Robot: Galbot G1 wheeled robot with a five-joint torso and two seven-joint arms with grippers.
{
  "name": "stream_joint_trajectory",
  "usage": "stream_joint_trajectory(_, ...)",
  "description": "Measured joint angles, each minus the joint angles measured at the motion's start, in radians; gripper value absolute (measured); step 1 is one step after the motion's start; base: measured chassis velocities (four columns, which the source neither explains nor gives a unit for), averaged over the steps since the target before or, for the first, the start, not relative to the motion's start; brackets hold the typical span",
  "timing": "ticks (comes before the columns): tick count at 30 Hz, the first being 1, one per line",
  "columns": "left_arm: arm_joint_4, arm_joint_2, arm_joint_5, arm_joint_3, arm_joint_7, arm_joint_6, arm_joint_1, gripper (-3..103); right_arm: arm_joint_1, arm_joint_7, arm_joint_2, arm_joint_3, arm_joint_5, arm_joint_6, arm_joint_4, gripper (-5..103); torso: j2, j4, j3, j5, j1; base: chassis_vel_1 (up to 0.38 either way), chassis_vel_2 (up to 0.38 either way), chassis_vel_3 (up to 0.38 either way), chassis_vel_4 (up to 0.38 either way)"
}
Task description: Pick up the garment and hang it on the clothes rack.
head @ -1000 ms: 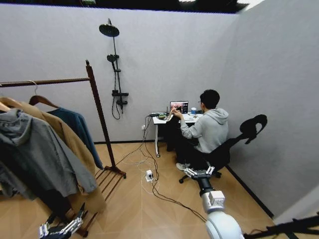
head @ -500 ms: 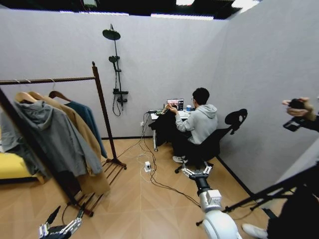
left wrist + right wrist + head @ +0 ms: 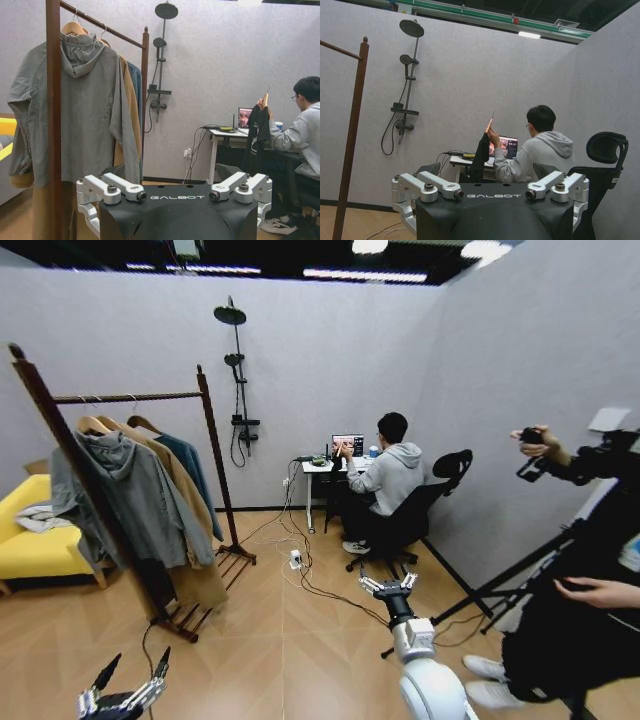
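Both grippers hang low and empty in front of the robot, fingers spread: the left gripper (image 3: 125,700) at the bottom left of the head view, the right gripper (image 3: 388,588) held further forward over the floor. Neither touches anything.

Largest thing in the scene is the clothes rack (image 3: 128,397), off to the robot's left and well apart from both arms. It is dark brown wood: two tall posts with knob tops, a thin straight top rod running away from the robot towards the back wall, and a slatted shelf at the base.

On that rod hang three pieces in a row. Nearest is a grey hooded sweatshirt (image 3: 130,495), limp and matte. Behind it is a long tan coat (image 3: 185,502). At the far end is the garment (image 3: 198,472), a teal-blue soft cloth top on a hanger, mostly covered by the coat so that just its far edge and shoulder show; in the left wrist view it is a narrow blue strip (image 3: 135,82) beside the far post. It already hangs on the rack.

The left gripper is the nearer one, by my judgement, since the rack lies on its side; the garment sits forward and left of it, at the rod's far end
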Motion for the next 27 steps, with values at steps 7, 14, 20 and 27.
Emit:
stream_joint_trajectory(7,0.000,0.000,0.000,0.000,0.000,0.000,0.000,100,0.000,-0.003,0.005,-0.011,-0.010,0.002,-0.016,100,0.000,0.0002,0.000,0.0001,0.000,0.188,-0.189,-0.188,0.189)
stream_joint_trajectory(14,0.000,0.000,0.000,0.000,0.000,0.000,0.000,100,0.023,-0.009,0.017,-0.018,-0.011,0.018,-0.045,100,0.000,0.0003,0.000,0.0001,0.000,0.049,-0.066,-0.079,0.059)
stream_joint_trajectory(20,0.000,0.000,0.000,0.000,0.000,0.000,0.000,100,0.026,-0.011,0.019,-0.021,-0.010,0.019,-0.052,100,0.000,0.0003,0.000,0.0001,0.001,-0.024,0.033,0.032,-0.034)
stream_joint_trajectory(27,0.000,0.000,0.000,0.000,0.000,0.000,0.000,100,-0.006,-0.053,0.026,-0.011,0.042,0.003,-0.048,100,0.000,0.0001,0.000,0.0001,0.000,0.000,0.000,0.000,0.000)
